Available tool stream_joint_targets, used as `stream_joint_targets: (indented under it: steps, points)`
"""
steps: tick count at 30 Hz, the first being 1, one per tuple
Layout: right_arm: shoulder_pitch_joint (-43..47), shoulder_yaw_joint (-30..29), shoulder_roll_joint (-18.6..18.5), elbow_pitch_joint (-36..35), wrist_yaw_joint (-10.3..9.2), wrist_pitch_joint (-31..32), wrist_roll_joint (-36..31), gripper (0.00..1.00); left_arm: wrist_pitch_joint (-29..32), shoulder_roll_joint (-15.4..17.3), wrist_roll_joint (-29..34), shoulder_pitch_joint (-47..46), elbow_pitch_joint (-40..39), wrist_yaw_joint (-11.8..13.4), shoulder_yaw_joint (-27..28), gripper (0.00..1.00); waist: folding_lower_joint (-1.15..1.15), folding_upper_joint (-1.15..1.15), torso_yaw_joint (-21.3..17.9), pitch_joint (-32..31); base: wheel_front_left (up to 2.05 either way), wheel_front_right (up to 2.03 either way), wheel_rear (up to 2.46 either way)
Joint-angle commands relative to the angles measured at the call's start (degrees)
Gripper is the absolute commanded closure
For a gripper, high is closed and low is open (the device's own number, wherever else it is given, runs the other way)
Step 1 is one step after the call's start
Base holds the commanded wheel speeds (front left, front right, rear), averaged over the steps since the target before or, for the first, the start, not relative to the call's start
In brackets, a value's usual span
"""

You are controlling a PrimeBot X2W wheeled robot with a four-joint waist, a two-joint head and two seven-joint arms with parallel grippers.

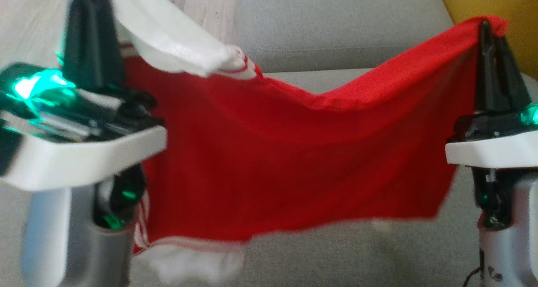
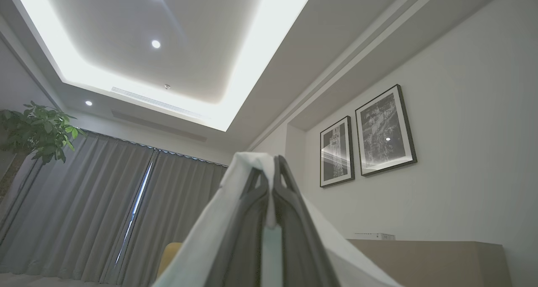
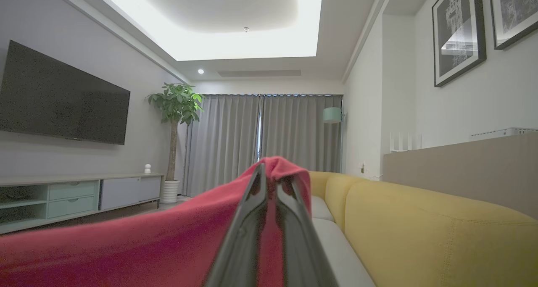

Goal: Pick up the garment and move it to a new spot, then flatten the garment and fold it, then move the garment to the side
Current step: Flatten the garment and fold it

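Garment (image 1: pixel 273 152): smooth red knit shirt with white sleeve sections and thin red-and-white striped trim. It hangs in the air, stretched between the two grippers above the sofa seat. Its top edge sags in a shallow V and its lower hem hangs loose.
Left gripper (image 1: pixel 93 9): two long, dark, tapering fingers pressed together on a white fold of the garment. In the left wrist view the cloth drapes down both sides of the tips.
Right gripper (image 1: pixel 487 28): the same dark, wedge-shaped fingers, clamped on a red corner that bunches over the tips.
Sofa (image 1: pixel 336 22): pale grey woven seat cushions with stitched seams and a rounded, padded mustard-yellow back.
Curtains (image 3: pixel 260 140): grey, in vertical pleats.
Wall prints (image 2: pixel 367 138): two black-framed monochrome rectangles.
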Motion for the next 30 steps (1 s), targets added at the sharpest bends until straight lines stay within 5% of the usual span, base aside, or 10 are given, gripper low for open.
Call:
stream_joint_targets:
  steps: [1,5,10,15,23,30]
  points:
    - [-2.4,1.2,0.2,-3.4,0.39,1.6,-0.7,1.0,1.4,1.2,-0.8,-4.4,-2.8,0.7,3.1,1.0,0.01,0.0,-0.3,0.6,0.0,0.0,0.0]
    - [-4.3,0.3,0.7,-5.5,0.39,5.6,-1.7,1.0,4.4,3.4,-0.7,-7.9,-0.8,0.9,4.4,1.0,0.01,0.0,-1.1,2.7,0.0,0.0,0.0]
    - [-13.7,-0.5,0.9,1.5,0.39,7.6,-3.1,1.0,6.8,5.7,-2.6,-15.4,11.0,-0.8,5.6,1.0,0.01,0.0,-2.2,9.5,0.0,0.0,0.0]
    - [-32.1,1.7,-1.1,15.8,0.39,5.1,-5.4,1.0,4.8,8.4,-2.2,-31.7,27.1,-2.7,6.5,1.0,0.01,0.0,-1.5,19.9,0.0,0.0,0.0]
    - [-56.4,0.6,-1.5,38.7,0.39,-5.3,-9.3,1.0,-1.9,11.5,0.3,-52.2,47.8,-4.4,4.6,1.0,0.01,0.0,-0.4,27.3,0.0,0.0,0.0]
    - [-63.0,-5.1,-0.4,55.9,0.39,-13.0,-13.2,1.0,-9.1,10.5,0.7,-58.7,61.6,-5.0,0.9,1.0,0.01,0.0,2.1,29.0,0.0,0.0,0.0]
